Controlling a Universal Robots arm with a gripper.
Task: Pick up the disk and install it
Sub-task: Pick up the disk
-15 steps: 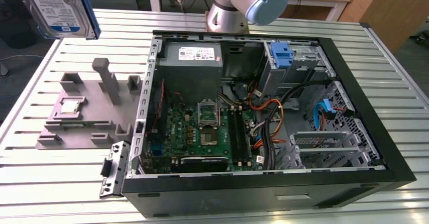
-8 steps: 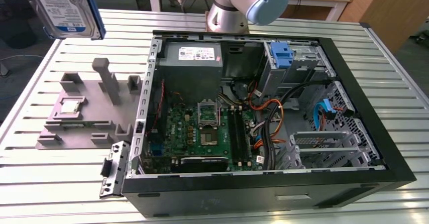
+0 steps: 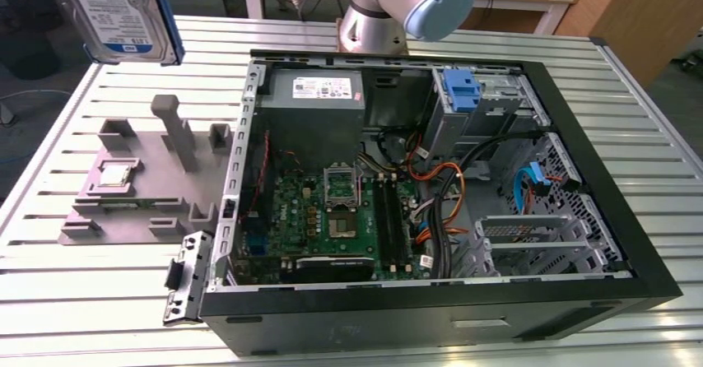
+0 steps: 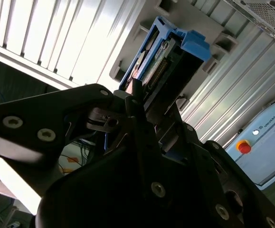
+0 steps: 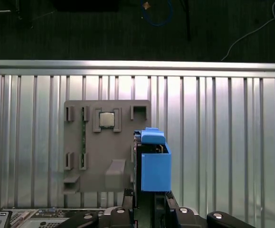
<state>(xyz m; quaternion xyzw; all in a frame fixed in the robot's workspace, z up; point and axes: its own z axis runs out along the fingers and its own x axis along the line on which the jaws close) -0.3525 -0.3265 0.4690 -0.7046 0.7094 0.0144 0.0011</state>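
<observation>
Starting with the exterior view; spotting the disk (image 3: pixel 115 13) held high at the exterior view's left, label facing out, well above the slatted surface (image 3: pixel 88 301) and the grey fixture (image 3: pixel 143 186); carried upright on edge, most likely for clearance over the fixture's tall posts; noting the small processor chip (image 3: pixel 115 174) seated in its pocket, untouched; taking in the open computer case (image 3: pixel 384 326) lying on its side, motherboard (image 3: pixel 335 211) exposed, blue-tabbed drive bay (image 3: pixel 462 91) in the far corner near the robot arm (image 3: pixel 407 5); well apart from the disk, so judging installation not yet done.

Switching to the second wrist view; looking along the hand (image 4: pixel 139 102), clamped tight on the near end of the disk (image 4: pixel 158 59); bright blue bracket (image 4: pixel 194 45) at the far end, free of the jaws; probably gripped by one end to leave the rest free for a slot.

Over to the first wrist view; peering past the hand (image 5: pixel 149 211), closed firmly on the disk (image 5: pixel 154 166), seen edge-on with blue plastic foremost; grey fixture (image 5: pixel 106 142) beyond it on the surface (image 5: pixel 222 142), chip (image 5: pixel 107 119) square in its recess; hovering at the fixture's edge, no contact visible; cannot tell the height from here.
</observation>
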